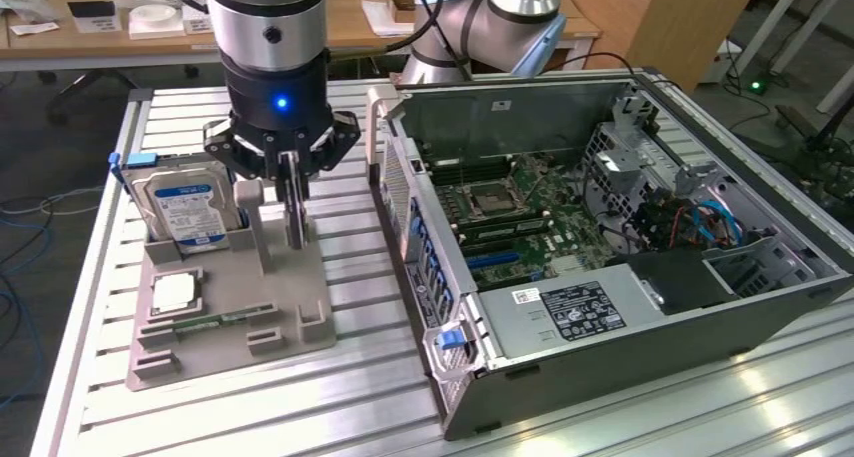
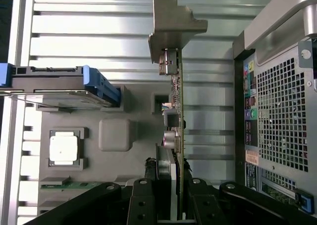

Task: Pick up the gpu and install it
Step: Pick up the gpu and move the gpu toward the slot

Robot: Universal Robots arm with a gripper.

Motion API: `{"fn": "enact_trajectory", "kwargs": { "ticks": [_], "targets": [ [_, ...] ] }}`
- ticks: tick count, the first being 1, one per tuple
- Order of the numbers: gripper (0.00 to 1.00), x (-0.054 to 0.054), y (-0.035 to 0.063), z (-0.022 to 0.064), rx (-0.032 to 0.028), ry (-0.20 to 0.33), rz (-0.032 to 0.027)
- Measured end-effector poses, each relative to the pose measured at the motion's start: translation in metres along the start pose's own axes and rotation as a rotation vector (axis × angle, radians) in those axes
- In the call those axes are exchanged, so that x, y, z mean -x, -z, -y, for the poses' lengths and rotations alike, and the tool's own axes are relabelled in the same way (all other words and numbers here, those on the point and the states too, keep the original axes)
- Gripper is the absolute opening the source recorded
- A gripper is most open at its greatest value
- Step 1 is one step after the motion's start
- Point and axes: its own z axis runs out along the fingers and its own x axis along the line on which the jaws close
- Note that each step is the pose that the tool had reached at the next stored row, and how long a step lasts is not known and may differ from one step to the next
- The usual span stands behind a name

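- A hard drive (image 1: 184, 209) stands upright at the far left of a gray holder (image 1: 227, 342) on the ribbed metal counter (image 1: 267, 407).
- A square chip (image 1: 175, 294) lies in the holder, on its left side.
- The tool (image 1: 292, 229) pinches the graphics card (image 1: 296, 239), which stands on edge above the holder; the wrist view shows its metal bracket (image 2: 173, 27).
- At the exterior view's right, an open computer case (image 1: 601, 227) lies on its side.

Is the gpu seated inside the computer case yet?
No, the gpu is clamped upright in the gripper over the gray tray, outside the case.
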Motion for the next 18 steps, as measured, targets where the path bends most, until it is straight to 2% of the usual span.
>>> {"fn": "enact_trajectory", "kwargs": {
  "ticks": [18],
  "targets": [
    [0.28,0.000,0.0116,-0.0018,0.0045,0.000,-0.0001]
  ]
}}
